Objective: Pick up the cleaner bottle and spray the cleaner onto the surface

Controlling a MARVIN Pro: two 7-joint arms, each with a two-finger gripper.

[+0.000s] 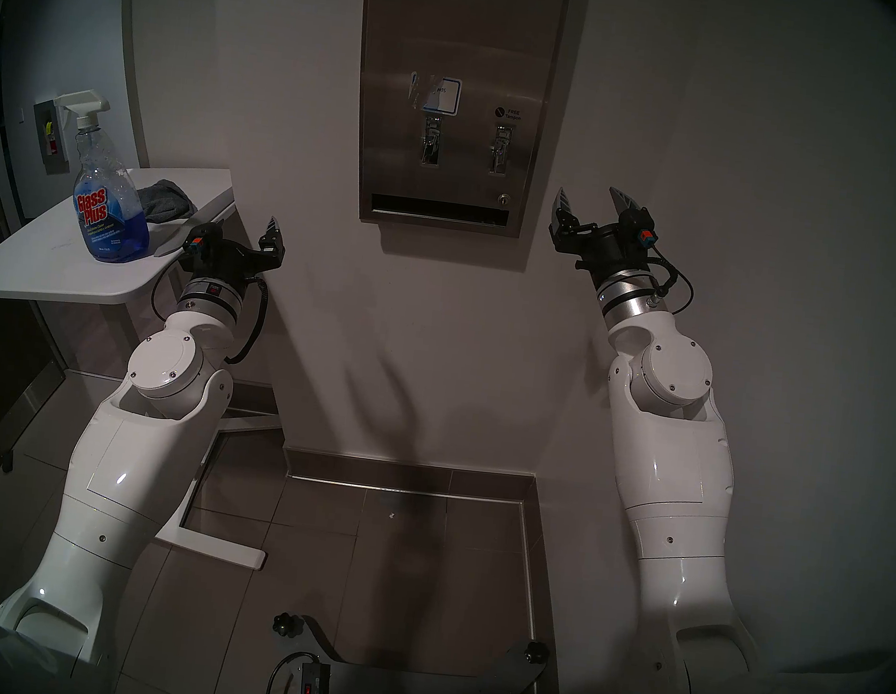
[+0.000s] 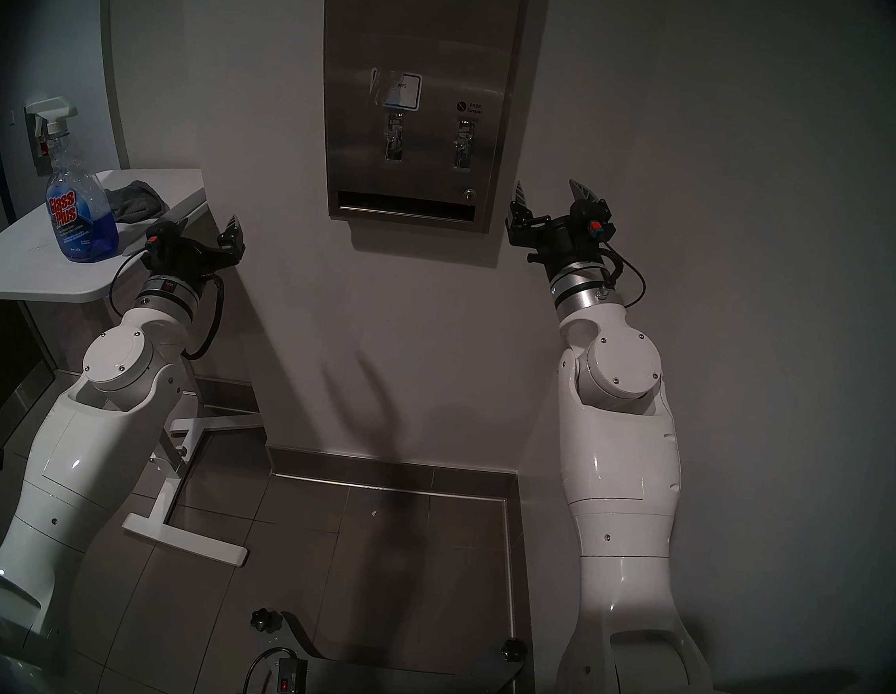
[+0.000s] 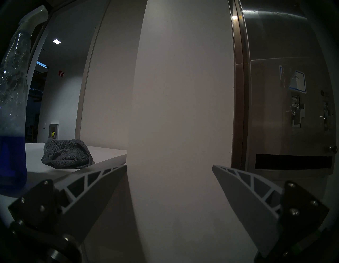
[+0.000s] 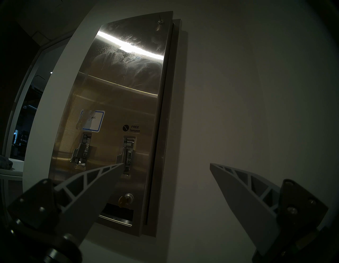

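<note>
The cleaner bottle (image 1: 109, 214) stands upright on a small white table (image 1: 46, 268) at the left. It is clear plastic with a white trigger, a "Glass Plus" label and blue cleaner in its lower part. It also shows in the left wrist view (image 3: 12, 128) at the far left. My left gripper (image 1: 232, 230) is open and empty, just right of the table's edge and apart from the bottle. The surface, a steel wall dispenser (image 1: 462, 36), hangs ahead; its upper panel shows whitish streaks (image 4: 128, 60). My right gripper (image 1: 588, 198) is open and empty, right of the dispenser's lower corner.
A crumpled grey cloth (image 1: 166, 201) lies on the table behind the bottle, near the wall. The table's white foot (image 1: 215, 551) rests on the tiled floor below my left arm. A plain white wall surrounds the dispenser. The robot's base with cables (image 1: 312, 676) is at the bottom.
</note>
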